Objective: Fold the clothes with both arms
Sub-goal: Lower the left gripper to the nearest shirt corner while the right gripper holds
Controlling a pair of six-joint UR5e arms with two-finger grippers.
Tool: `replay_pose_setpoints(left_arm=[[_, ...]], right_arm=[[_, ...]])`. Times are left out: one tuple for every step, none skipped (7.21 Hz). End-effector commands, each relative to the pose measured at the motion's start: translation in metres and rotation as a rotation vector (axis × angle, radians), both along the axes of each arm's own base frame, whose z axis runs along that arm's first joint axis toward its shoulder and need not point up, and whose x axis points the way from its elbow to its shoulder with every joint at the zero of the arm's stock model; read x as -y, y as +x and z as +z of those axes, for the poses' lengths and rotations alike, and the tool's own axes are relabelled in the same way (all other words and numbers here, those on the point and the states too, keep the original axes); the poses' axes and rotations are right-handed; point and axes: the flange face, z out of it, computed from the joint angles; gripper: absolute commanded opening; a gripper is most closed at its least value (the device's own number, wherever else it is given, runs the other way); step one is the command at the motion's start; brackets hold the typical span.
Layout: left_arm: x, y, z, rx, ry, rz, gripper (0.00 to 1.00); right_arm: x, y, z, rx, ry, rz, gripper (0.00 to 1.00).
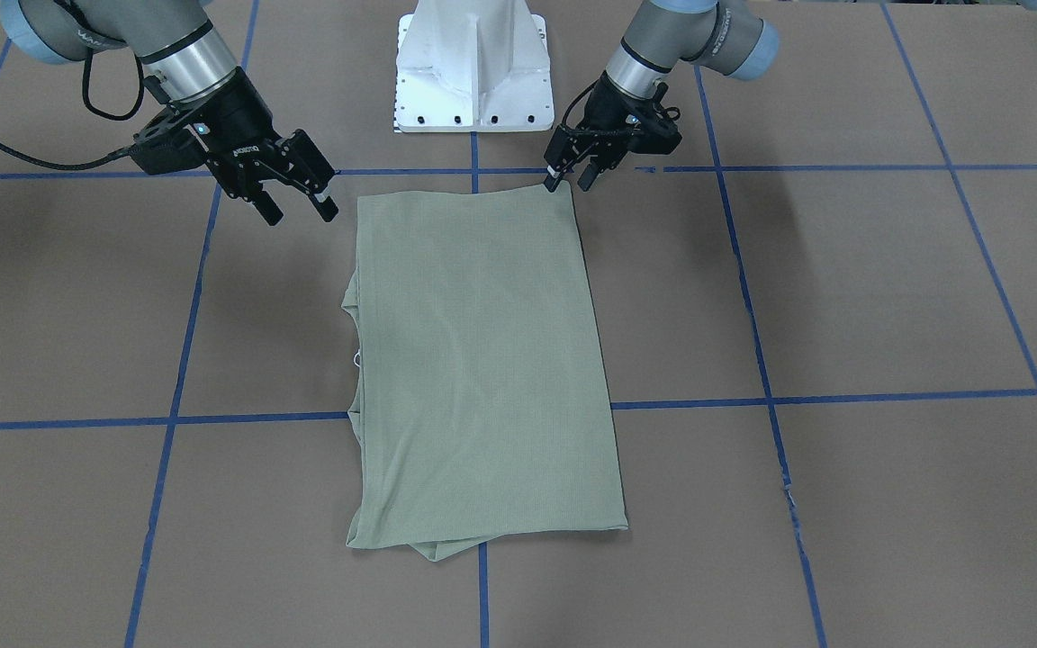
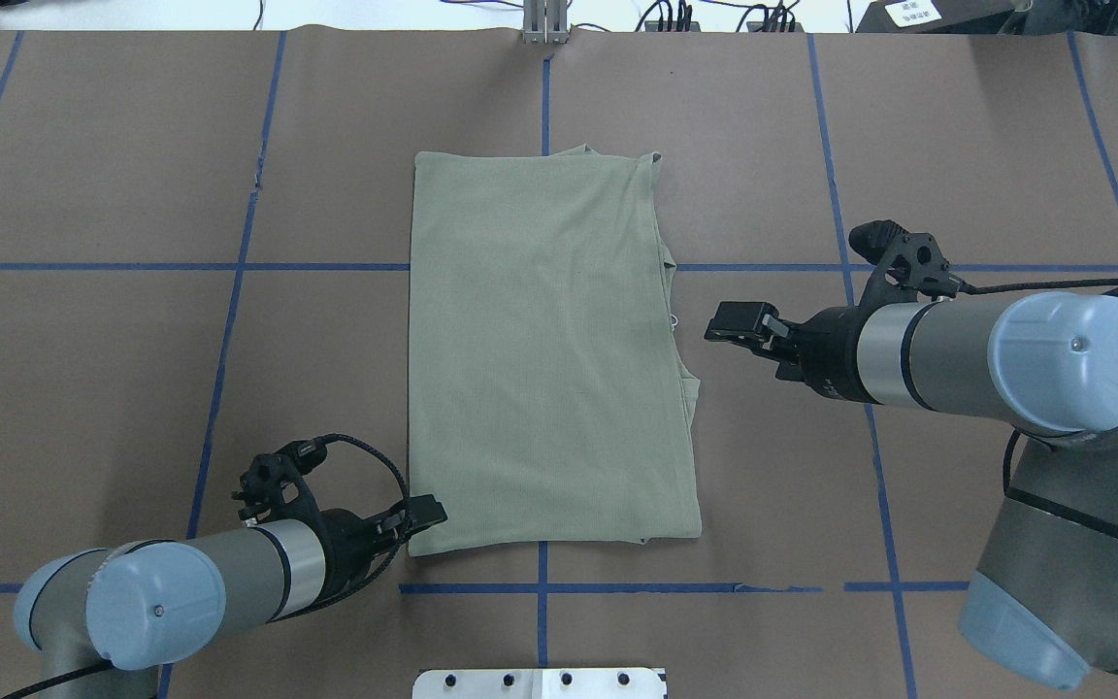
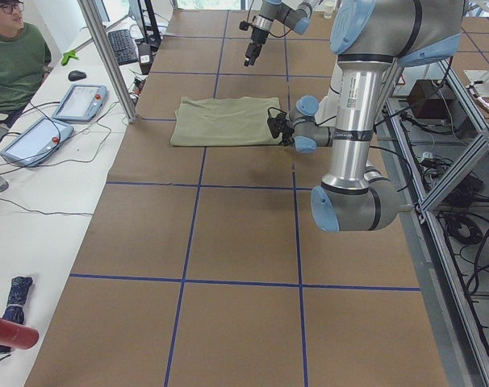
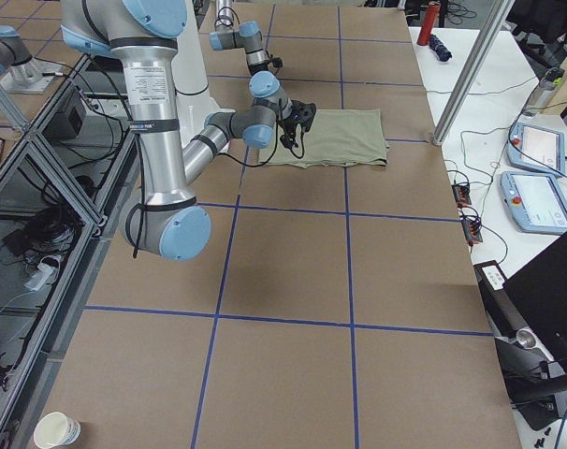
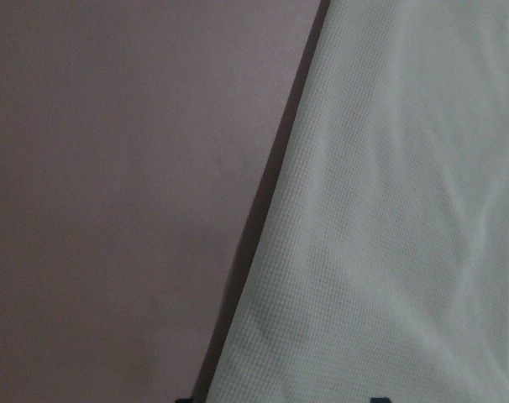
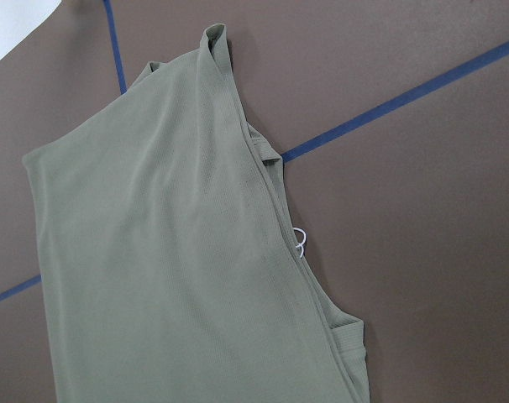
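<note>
Shirt [image 1: 482, 360] folded flat on table [image 1: 843, 297]; left hand [image 1: 570, 184], right hand [image 1: 301, 216] both spread, empty.

You've got a pale sage-green shirt [image 1: 482, 360] in a fine rib pattern, on a brown desk [image 1: 888, 288] gridded with blue tape lines [image 1: 843, 397]. There's a tiny white loop [image 6: 299, 241] at the shirt's edge and a white pedestal [image 1: 473, 63] beyond the shirt.

The pale green shirt [image 3: 224, 121] lies folded into a rectangle on the brown table [image 3: 244, 234]. The tool [image 3: 273, 125] of the near left arm is low, at the shirt's edge on the robot's side. The tool [image 3: 250, 56] of the far right arm hangs beyond the shirt, apart from it, and points down. On the shirt's opposite side, past the table's edge, a person in a green top [image 3: 14, 60] is beside two tablets [image 3: 79, 101].
</note>
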Motion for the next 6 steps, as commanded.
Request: replay_pose_setpoints(left_arm=[[-0.009,0.006,0.001,0.005,0.005,0.006,0.75],[-0.01,0.006,0.002,0.007,0.004,0.008,0.74],[-0.012,0.012,0.008,0.021,0.004,0.013,0.74],[-0.012,0.016,0.011,0.027,0.004,0.015,0.74],[-0.012,0.019,0.009,0.025,0.007,0.016,0.74],[-0.012,0.019,0.009,0.024,0.008,0.014,0.74]], right_arm=[[0.0,0.0,0.0,0.0,-0.001,0.0,1.0],[0.0,0.0,0.001,-0.002,-0.001,0.0,1.0],[0.0,0.0,0.001,0.0,0.0,0.0,1.0],[0.0,0.0,0.002,-0.003,-0.002,0.0,1.0],[0.0,0.0,0.002,-0.003,-0.002,0.0,1.0],[0.0,0.0,0.002,-0.003,-0.002,0.0,1.0]])
